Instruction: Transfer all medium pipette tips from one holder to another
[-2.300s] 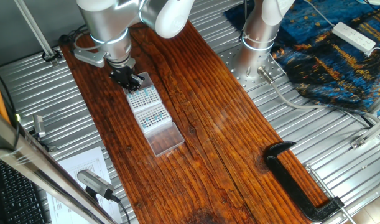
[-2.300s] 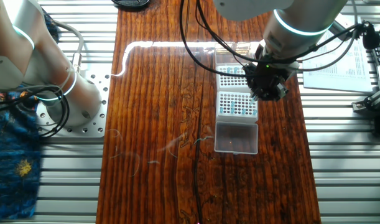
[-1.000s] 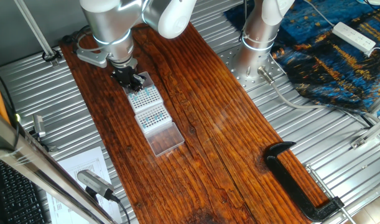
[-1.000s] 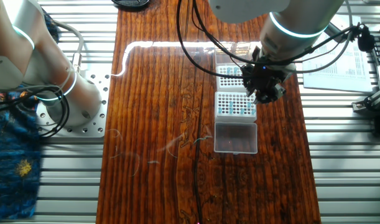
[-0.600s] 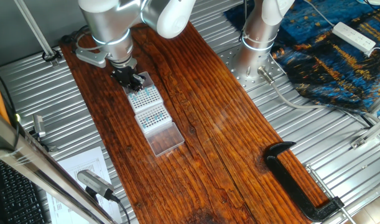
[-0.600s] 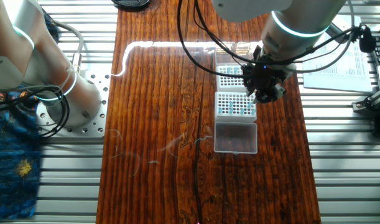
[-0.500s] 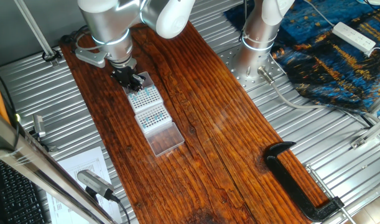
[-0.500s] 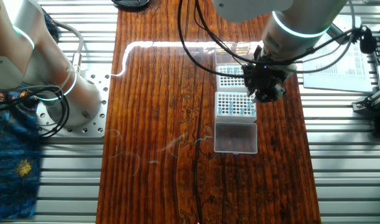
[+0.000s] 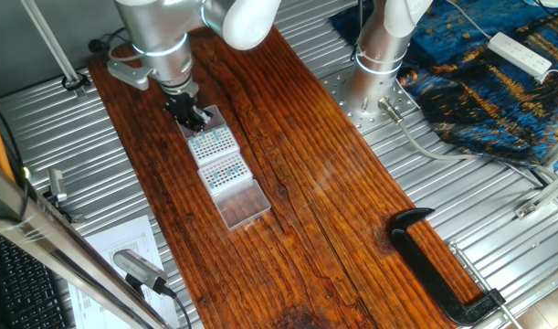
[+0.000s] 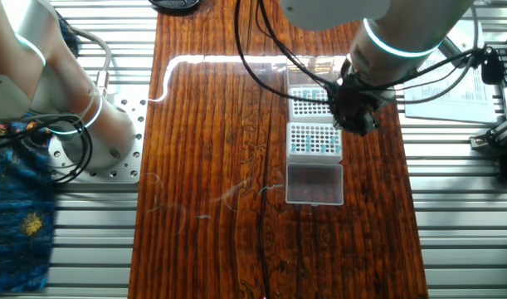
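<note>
Barely moved since half a second ago, the black two-finger gripper (image 9: 194, 119) (image 10: 353, 120) hovers over two white perforated racks (image 9: 216, 157) (image 10: 314, 126), upper left on the dark wooden board (image 9: 297, 174). Teal-topped medium pipette tips (image 9: 223, 170) (image 10: 314, 143) dot the rack nearest a clear plastic lid (image 9: 243, 204). Its grip cannot be told; no writing is legible.

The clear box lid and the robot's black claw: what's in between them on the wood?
Two racks of blue-dotted pipette tips sit between the clear lid and the gripper. Both fixed views show it.
</note>
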### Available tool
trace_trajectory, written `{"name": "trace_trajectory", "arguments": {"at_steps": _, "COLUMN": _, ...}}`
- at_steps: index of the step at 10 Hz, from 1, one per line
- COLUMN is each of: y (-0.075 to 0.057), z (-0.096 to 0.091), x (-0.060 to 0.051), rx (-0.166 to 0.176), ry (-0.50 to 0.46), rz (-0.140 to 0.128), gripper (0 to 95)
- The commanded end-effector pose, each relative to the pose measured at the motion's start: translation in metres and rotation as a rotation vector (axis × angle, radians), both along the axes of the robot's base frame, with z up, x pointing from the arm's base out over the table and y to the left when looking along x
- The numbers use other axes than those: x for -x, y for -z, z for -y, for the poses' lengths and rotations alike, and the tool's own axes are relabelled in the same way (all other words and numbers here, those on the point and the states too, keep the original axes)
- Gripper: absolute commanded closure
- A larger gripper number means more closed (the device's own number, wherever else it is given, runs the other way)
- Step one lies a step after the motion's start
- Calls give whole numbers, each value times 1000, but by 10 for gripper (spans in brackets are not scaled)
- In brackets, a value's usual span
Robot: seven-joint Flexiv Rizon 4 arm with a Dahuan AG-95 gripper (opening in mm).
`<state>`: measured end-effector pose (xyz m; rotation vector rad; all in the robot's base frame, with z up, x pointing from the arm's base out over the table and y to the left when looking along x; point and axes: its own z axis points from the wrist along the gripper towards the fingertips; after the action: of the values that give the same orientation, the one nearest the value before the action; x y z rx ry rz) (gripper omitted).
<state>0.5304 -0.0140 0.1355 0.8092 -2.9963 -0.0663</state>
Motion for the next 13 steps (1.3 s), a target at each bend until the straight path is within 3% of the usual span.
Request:
{"name": "trace_trajectory", "arguments": {"at_steps": 1, "y": -2, "z": -18, "x": 2, "rx": -12, "ry": 38, "rz": 1, "gripper": 950}}
{"name": "trace_trajectory", "arguments": {"at_steps": 3, "y": 3, "z": -43, "x": 7, "rx": -24, "ry": 71, "rz": 1, "gripper": 950}}
{"name": "trace_trajectory", "arguments": {"at_steps": 6, "y": 14, "z": -61, "x": 20, "rx": -40, "ry": 95, "rz": 10, "gripper": 950}}
{"name": "trace_trajectory", "arguments": {"at_steps": 8, "y": 17, "z": -71, "x": 27, "rx": -69, "ry": 131, "rz": 16, "gripper": 950}}
{"name": "trace_trajectory", "arguments": {"at_steps": 13, "y": 18, "z": -83, "x": 29, "rx": -70, "ry": 151, "rz": 22, "gripper": 950}}
